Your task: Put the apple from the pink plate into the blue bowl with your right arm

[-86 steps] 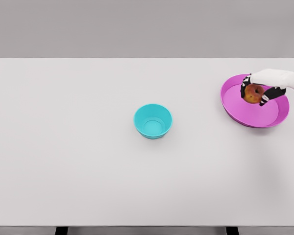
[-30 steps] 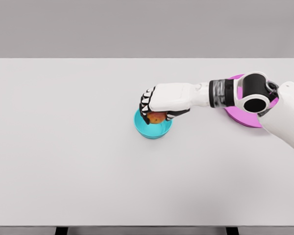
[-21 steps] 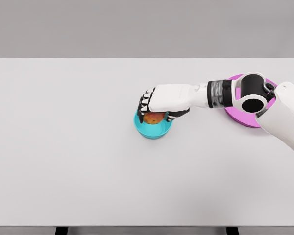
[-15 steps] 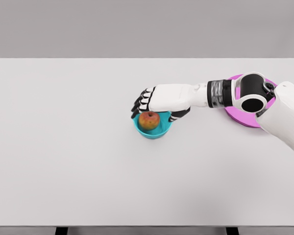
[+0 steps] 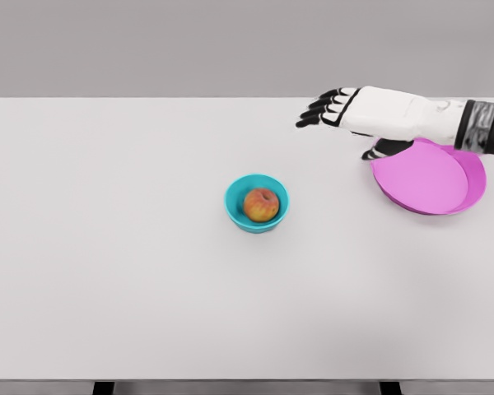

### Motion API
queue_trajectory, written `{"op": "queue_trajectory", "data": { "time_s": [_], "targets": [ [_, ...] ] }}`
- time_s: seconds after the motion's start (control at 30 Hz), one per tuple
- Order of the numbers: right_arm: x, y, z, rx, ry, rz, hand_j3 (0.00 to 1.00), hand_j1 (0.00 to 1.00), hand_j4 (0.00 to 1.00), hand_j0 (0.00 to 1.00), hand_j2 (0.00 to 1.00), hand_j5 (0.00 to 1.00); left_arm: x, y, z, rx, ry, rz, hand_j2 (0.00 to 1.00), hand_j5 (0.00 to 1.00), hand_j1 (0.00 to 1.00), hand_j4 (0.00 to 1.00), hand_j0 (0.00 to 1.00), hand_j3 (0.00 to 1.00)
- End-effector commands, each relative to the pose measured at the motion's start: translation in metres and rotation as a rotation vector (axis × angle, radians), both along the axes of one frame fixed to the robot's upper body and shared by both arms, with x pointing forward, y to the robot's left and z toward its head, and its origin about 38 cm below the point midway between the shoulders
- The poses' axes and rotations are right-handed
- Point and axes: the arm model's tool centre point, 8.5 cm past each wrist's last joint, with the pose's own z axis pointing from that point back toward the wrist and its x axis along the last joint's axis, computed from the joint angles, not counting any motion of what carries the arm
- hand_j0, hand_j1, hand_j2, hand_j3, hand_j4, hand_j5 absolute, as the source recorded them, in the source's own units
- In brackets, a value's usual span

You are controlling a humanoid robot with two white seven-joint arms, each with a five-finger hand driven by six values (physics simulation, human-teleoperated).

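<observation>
A red-yellow apple (image 5: 262,204) lies inside the blue bowl (image 5: 235,203) near the middle of the white table. The pink plate (image 5: 432,181) sits bare at the right edge. My right hand (image 5: 337,119) hovers above the table, up and to the right of the bowl, beside the plate's left rim. Its fingers (image 5: 315,110) are spread out and hold nothing. The white forearm runs off the right edge over the plate's far rim. My left arm does not show.
The white table (image 5: 132,247) spans the whole view, with its front edge at the bottom and a grey wall behind. Nothing else stands on it besides the bowl and the plate.
The right hand carried the apple from the plate to the bowl, opened and left it inside. Since half a second ago the hand has pulled back up and right toward the plate.
</observation>
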Motion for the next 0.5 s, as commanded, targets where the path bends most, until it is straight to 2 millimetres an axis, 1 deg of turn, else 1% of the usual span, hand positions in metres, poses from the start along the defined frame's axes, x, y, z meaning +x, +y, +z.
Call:
{"op": "queue_trajectory", "data": {
  "time_s": [0.0,0.03,0.07,0.1,0.13,0.2,0.3,0.43,0.47],
  "targets": [
    [0.001,-0.046,0.028,0.003,-0.048,-0.104,1.0,1.0,1.0,1.0,1.0,1.0,0.0,0.0,0.0,0.0,-0.001,0.0,1.0,1.0,1.0,1.0,1.0,1.0],
    [0.001,-0.058,0.021,0.019,-0.031,-0.14,1.0,1.0,1.0,1.0,1.0,1.0,0.0,0.0,0.0,0.0,-0.001,0.0,1.0,1.0,1.0,1.0,1.0,1.0],
    [-0.002,-0.075,0.011,0.056,-0.014,-0.19,1.0,1.0,1.0,1.0,1.0,1.0,0.0,0.0,0.0,0.0,-0.001,0.0,1.0,1.0,1.0,1.0,1.0,1.0],
    [-0.007,-0.089,0.007,0.093,-0.011,-0.233,1.0,1.0,1.0,1.0,1.0,1.0,0.0,0.0,0.0,0.0,0.001,0.0,1.0,1.0,1.0,1.0,1.0,1.0],
    [-0.009,-0.092,-0.002,0.125,0.001,-0.246,1.0,1.0,1.0,1.0,1.0,1.0,0.0,0.0,0.0,0.0,0.001,0.0,1.0,1.0,1.0,1.0,1.0,1.0],
    [-0.012,-0.098,-0.007,0.126,0.01,-0.262,1.0,1.0,1.0,1.0,1.0,1.0,0.0,0.0,0.0,0.0,0.001,0.0,1.0,1.0,1.0,1.0,1.0,1.0],
    [-0.011,-0.103,-0.022,0.127,0.048,-0.286,1.0,1.0,1.0,1.0,1.0,1.0,0.0,0.0,0.0,0.0,-0.001,0.0,1.0,1.0,1.0,1.0,1.0,1.0],
    [-0.012,-0.107,-0.034,0.127,0.076,-0.303,1.0,1.0,1.0,1.0,1.0,1.0,0.0,0.0,0.0,0.0,-0.001,0.0,1.0,1.0,1.0,1.0,1.0,1.0],
    [-0.012,-0.107,-0.034,0.127,0.076,-0.303,1.0,1.0,1.0,1.0,1.0,1.0,0.0,0.0,0.0,0.0,0.001,0.0,1.0,1.0,1.0,1.0,1.0,1.0]
  ]
}}
